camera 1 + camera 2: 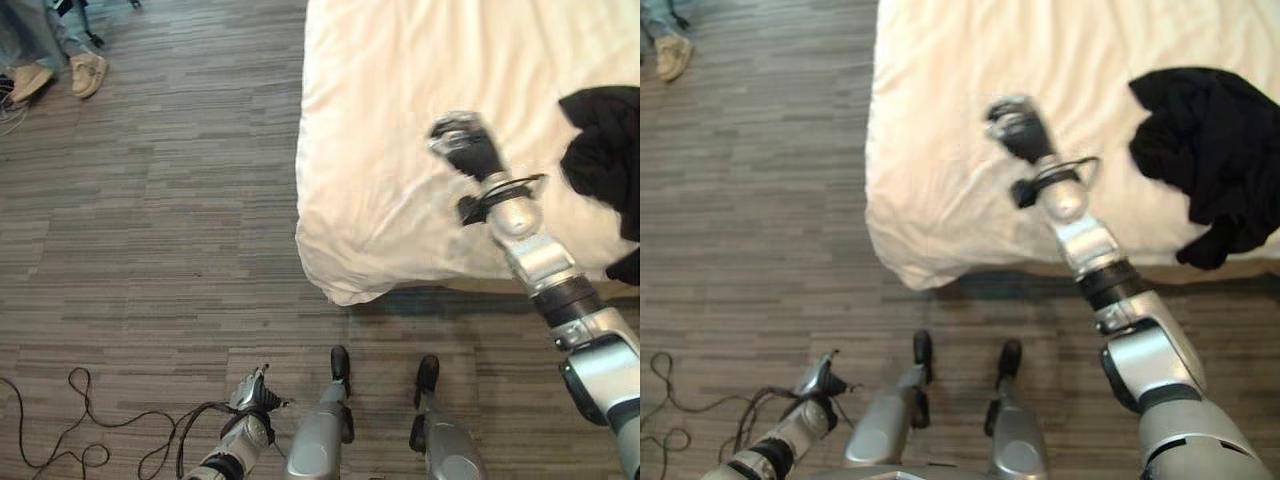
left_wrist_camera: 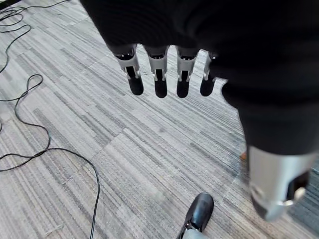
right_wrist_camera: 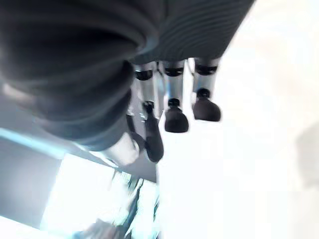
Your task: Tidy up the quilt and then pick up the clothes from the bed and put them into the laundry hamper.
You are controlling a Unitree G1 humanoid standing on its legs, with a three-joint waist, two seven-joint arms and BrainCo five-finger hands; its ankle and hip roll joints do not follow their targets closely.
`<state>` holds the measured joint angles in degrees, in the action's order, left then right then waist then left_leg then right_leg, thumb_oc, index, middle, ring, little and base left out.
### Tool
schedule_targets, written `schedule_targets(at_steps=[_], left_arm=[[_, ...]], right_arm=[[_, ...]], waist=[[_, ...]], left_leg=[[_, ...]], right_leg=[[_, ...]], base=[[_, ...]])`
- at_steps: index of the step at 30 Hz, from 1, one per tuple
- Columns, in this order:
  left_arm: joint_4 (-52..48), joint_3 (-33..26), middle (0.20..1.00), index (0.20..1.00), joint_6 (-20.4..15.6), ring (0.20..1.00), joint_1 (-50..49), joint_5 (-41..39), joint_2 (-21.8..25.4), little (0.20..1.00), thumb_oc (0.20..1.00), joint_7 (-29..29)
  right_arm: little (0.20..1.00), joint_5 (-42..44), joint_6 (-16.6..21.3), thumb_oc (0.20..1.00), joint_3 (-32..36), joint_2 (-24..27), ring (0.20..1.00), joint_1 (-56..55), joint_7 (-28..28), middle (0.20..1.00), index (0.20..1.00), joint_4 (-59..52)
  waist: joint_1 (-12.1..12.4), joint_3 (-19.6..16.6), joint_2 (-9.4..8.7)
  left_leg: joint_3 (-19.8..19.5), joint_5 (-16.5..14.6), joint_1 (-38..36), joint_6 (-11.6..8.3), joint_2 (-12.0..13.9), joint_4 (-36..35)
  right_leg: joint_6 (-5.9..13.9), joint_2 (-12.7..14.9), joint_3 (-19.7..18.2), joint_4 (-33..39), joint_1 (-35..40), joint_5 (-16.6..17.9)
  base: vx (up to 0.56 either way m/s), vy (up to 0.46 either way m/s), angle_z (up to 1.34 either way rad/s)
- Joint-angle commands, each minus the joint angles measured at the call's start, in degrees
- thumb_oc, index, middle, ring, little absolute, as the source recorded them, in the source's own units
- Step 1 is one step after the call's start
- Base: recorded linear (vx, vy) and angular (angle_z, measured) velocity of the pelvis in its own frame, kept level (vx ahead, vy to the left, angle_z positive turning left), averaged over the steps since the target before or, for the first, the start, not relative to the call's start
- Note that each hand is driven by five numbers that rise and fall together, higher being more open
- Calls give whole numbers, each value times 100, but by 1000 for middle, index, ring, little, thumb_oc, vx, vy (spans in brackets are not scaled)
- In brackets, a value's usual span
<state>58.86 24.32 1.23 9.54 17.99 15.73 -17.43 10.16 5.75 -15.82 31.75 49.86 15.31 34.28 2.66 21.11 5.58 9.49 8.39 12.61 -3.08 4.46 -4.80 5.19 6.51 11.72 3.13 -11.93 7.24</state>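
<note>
A white quilt (image 1: 400,120) covers the bed, its near corner hanging toward the floor. A heap of black clothes (image 1: 1205,140) lies on the quilt at the right edge of the bed. My right hand (image 1: 462,143) reaches out over the quilt, left of the clothes and apart from them. In the right wrist view its fingers (image 3: 174,109) are curled above the white cloth and hold nothing. My left hand (image 1: 252,393) hangs low over the floor at the lower left, its fingers (image 2: 159,74) straight and empty.
Grey striped carpet floor (image 1: 160,250) spreads to the left of and in front of the bed. A person's shoes (image 1: 60,75) stand at the far top left. The bed's near edge (image 1: 450,285) runs across in front of me.
</note>
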Motion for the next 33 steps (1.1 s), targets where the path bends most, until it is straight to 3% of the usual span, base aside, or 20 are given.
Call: schedule_targets(at_steps=[1, 7, 9, 14, 15, 16, 17, 18, 19, 20, 22, 25, 26, 27, 28, 29, 30, 31, 32, 33], left_arm=[[22, 135, 1000, 1000, -36, 1000, 357, -361, 34, 1000, 1000, -104], [142, 130, 1000, 1000, 99, 1000, 432, -149, -12, 1000, 1000, -118], [276, -54, 1000, 1000, 185, 1000, 359, -4, -34, 1000, 1000, -112], [508, -198, 1000, 1000, 319, 1000, 247, 306, -21, 1000, 1000, -12], [509, -199, 1000, 1000, 318, 1000, 248, 306, -20, 1000, 1000, -12], [578, -195, 1000, 1000, 324, 1000, 234, 352, -36, 1000, 1000, 11], [594, -202, 1000, 1000, 333, 1000, 234, 328, -44, 1000, 1000, 23], [595, -202, 1000, 1000, 332, 1000, 236, 328, -42, 1000, 1000, 23], [603, -170, 1000, 1000, 328, 1000, 231, 345, -59, 1000, 1000, 45], [630, -54, 1000, 1000, 342, 1000, 225, 478, -91, 1000, 1000, 79], [704, 93, 1000, 1000, 385, 1000, 266, 756, -104, 1000, 1000, 136], [763, 515, 1000, 1000, 312, 1000, 293, 1412, -189, 1000, 1000, 276], [718, 740, 1000, 1000, 240, 1000, 379, 1725, -230, 1000, 1000, 428], [717, 741, 1000, 1000, 240, 1000, 381, 1726, -227, 1000, 1000, 430], [564, 823, 1000, 1000, 230, 1000, 497, 1744, -213, 1000, 1000, 422], [406, 834, 1000, 1000, 183, 1000, 599, 1582, -196, 1000, 1000, 365], [403, 840, 1000, 1000, 184, 1000, 600, 1579, -188, 1000, 1000, 366], [357, 732, 1000, 1000, 105, 1000, 651, 1267, -244, 1000, 1000, 242], [360, 732, 1000, 1000, 103, 1000, 653, 1266, -242, 1000, 1000, 240], [343, 628, 1000, 1000, 121, 1000, 662, 1128, -303, 1000, 1000, 56]], right_arm=[[200, 294, -163, 200, 166, 44, 200, -4, 567, 200, 200, 771], [200, -158, -508, 200, 681, -348, 200, -1600, 682, 200, 200, 1826], [200, -243, -566, 200, 1229, -576, 200, -2938, 642, 200, 200, 1884], [206, -710, -757, 206, 1583, -944, 206, -4508, 407, 206, 206, 2318], [382, -710, -758, 382, 1583, -946, 382, -4507, 407, 382, 382, 2318], [1000, -828, -815, 1000, 1508, -1172, 1000, -4718, 319, 1000, 1000, 2659], [1000, -864, -855, 1000, 1454, -1294, 1000, -4776, 252, 1000, 1000, 2773], [1000, -864, -855, 1000, 1454, -1297, 1000, -4775, 253, 1000, 1000, 2772], [1000, -954, -889, 1000, 1359, -1380, 1000, -4845, 190, 1000, 1000, 2940], [1000, -1101, -905, 1000, 1137, -1552, 1000, -4883, 125, 1000, 1000, 3183], [1000, -1119, -920, 1000, 1026, -1659, 1000, -4859, 107, 1000, 1000, 3392], [1000, -1125, -877, 1000, 881, -1750, 1000, -4812, 72, 1000, 1000, 3590], [1000, -1333, -874, 1000, 584, -1700, 1000, -4808, -32, 1000, 1000, 3551], [1000, -1334, -877, 1000, 588, -1702, 1000, -4808, -33, 1000, 1000, 3547], [1000, -1495, -858, 1000, 336, -1687, 1000, -4758, -51, 1000, 1000, 3461], [1000, -1727, -850, 1000, -19, -1655, 1000, -4703, -116, 1000, 1000, 3295], [1000, -1730, -854, 1000, -13, -1662, 1000, -4705, -117, 1000, 1000, 3290], [1000, -1902, -801, 1000, -360, -1661, 1000, -4534, -159, 1000, 1000, 3107], [1000, -1903, -802, 1000, -360, -1663, 1000, -4532, -160, 1000, 1000, 3106], [1000, -1966, -814, 1000, -469, -1647, 1000, -4387, -140, 1000, 1000, 2894]], waist=[[-6, 357, -220], [-234, 336, -349], [-467, 211, -441], [-934, -218, -537], [-927, -225, -539], [-1048, -291, -584], [-1051, -311, -606], [-1038, -323, -608], [-1031, -326, -615], [-1033, -411, -616], [-1090, -510, -652], [-1222, -702, -697], [-1262, -767, -729], [-1214, -755, -710], [-1113, -692, -797], [-813, -646, -952], [-824, -648, -935], [-535, -601, -1082], [-529, -607, -1101], [-405, -523, -1127]], left_leg=[[146, -900, -76, -400, 310, 764], [196, -1156, -4, -323, 309, 1149], [277, -1311, -261, -293, 260, 1103], [562, -1288, -1151, -211, 129, 405], [570, -1271, -1145, -210, 127, 392], [881, -1286, -1536, -209, 192, 159], [1109, -1300, -1712, -227, 258, 89], [1123, -1288, -1699, -228, 259, 83], [1325, -1316, -1870, -234, 309, 54], [1689, -1420, -2091, -231, 365, 71], [2012, -1486, -2160, -202, 437, 225], [2297, -1661, -2223, -222, 573, 647], [2447, -1222, -2162, -468, 945, 1799], [2481, -1240, -2156, -512, 1018, 1881], [2138, -775, -1882, -634, 1284, 2769], [1213, -653, -1322, -475, 1250, 3766], [1172, -687, -1262, -482, 1291, 3853], [-38, -1174, -685, -74, 270, 3977], [-20, -1150, -691, -65, 250, 3946], [-619, -1368, -403, -27, 181, 3874]], right_leg=[[459, 546, -377, -1014, -369, -1131], [452, 546, -447, -1157, -382, -1187], [497, 583, -469, -1108, -167, -1195], [649, 606, -447, -1286, 151, -1160], [647, 603, -454, -1273, 141, -1143], [716, 592, -332, -1526, 117, -1084], [756, 652, 0, -1738, 28, -1016], [751, 646, -13, -1726, 9, -998], [741, 775, 516, -1943, -8, -1027], [648, 871, 1460, -2344, 8, -1199], [545, 823, 1867, -2453, -62, -1299], [331, 400, 1553, -1884, 169, -1460], [114, -88, 1135, -1307, 494, -1684], [78, -158, 1104, -1254, 515, -1661], [-85, -418, 786, -1065, 709, -1739], [-264, -664, 314, -726, 1024, -1745], [-275, -693, 332, -698, 1028, -1736], [-233, -721, -499, -520, 1056, -1519], [-228, -702, -510, -510, 1049, -1506], [-92, -675, -1206, -384, 1236, -1480]], base=[[-84, -23, -24], [19, 28, -6], [121, 81, 4], [163, 78, -8], [223, 64, -23], [117, 2, -37], [117, 1, -77], [57, -27, -173], [133, -25, -198], [181, -74, -190], [165, -116, -147], [199, -189, -117], [212, -179, -86], [314, -311, -124], [260, -318, -235], [252, -298, -216], [200, -62, -258], [44, 95, -186], [190, 198, -228], [132, 101, -216]])
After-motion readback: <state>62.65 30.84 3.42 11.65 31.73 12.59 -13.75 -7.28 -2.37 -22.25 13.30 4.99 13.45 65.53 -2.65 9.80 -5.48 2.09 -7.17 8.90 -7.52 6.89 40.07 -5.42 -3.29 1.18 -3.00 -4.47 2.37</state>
